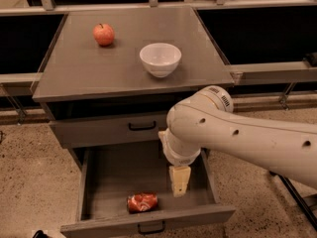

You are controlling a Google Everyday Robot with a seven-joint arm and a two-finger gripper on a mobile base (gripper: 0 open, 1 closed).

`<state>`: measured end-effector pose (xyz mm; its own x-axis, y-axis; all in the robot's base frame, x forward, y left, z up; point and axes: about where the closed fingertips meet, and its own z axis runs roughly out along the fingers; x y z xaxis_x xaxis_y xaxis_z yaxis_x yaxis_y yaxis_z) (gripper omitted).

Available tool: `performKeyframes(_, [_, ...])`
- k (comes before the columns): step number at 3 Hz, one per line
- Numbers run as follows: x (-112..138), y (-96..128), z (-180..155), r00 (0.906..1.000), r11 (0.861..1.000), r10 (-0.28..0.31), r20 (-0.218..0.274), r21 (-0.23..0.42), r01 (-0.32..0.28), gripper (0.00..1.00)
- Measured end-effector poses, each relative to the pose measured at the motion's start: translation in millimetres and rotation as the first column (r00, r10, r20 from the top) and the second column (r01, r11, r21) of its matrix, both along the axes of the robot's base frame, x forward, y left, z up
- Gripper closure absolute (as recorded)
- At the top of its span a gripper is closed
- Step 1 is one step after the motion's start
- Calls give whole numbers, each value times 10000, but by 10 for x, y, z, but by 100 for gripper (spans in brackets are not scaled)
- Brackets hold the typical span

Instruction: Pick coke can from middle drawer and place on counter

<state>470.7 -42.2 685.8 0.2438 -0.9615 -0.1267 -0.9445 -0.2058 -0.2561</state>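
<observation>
The coke can point(142, 202) lies on its side, dented, near the front of the open middle drawer point(114, 175), which is pulled out below the closed upper drawer point(99, 130). My gripper point(179, 183) hangs on the white arm, pointing down inside the drawer. It is to the right of the can and apart from it. The grey counter point(89, 73) is the cabinet's top, above both drawers.
A red-orange apple point(104, 34) sits at the counter's back left. A white bowl point(160, 58) stands near the counter's middle right. My bulky white arm point(237, 138) reaches in from the right across the drawer's right side. Speckled floor surrounds the cabinet.
</observation>
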Motion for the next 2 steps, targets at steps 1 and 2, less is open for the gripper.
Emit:
performKeyframes(1, [195, 106, -293, 9999, 9995, 80, -94, 306, -77, 14])
performKeyframes(2, [295, 225, -803, 9977, 9980, 217, -645, 611, -177, 30])
